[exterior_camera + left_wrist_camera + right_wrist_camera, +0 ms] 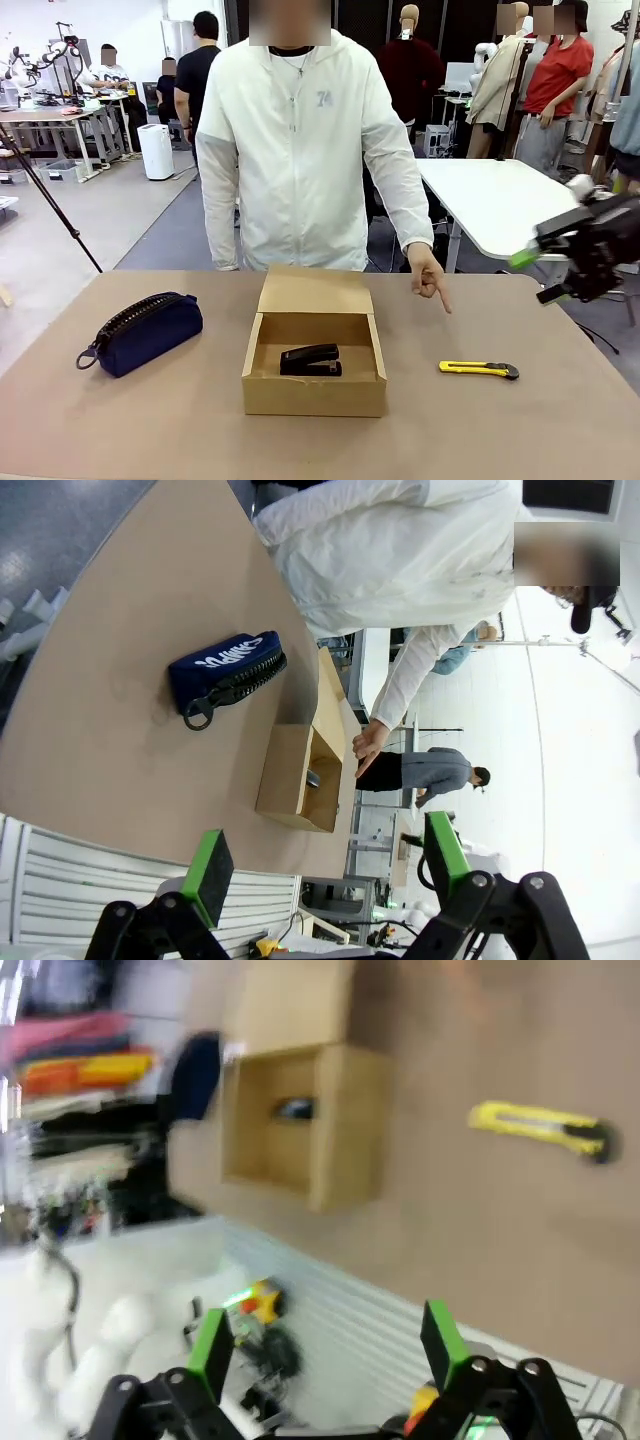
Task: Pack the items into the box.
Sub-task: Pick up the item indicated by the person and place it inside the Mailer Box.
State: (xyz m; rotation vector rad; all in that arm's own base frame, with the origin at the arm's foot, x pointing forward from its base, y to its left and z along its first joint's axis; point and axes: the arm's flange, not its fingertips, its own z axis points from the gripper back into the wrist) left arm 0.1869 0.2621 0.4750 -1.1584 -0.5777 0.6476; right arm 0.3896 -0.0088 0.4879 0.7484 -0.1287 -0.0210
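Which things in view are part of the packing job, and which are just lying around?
Job: cardboard box, lid open; black stapler inside it; yellow utility knife and navy pouch on the table.
Lying about: white table behind the person; white floor unit.

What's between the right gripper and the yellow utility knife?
Nothing visible. Only bare table lies between the open right gripper and the utility knife. The person's pointing hand hangs over the table beyond the knife, off that line.
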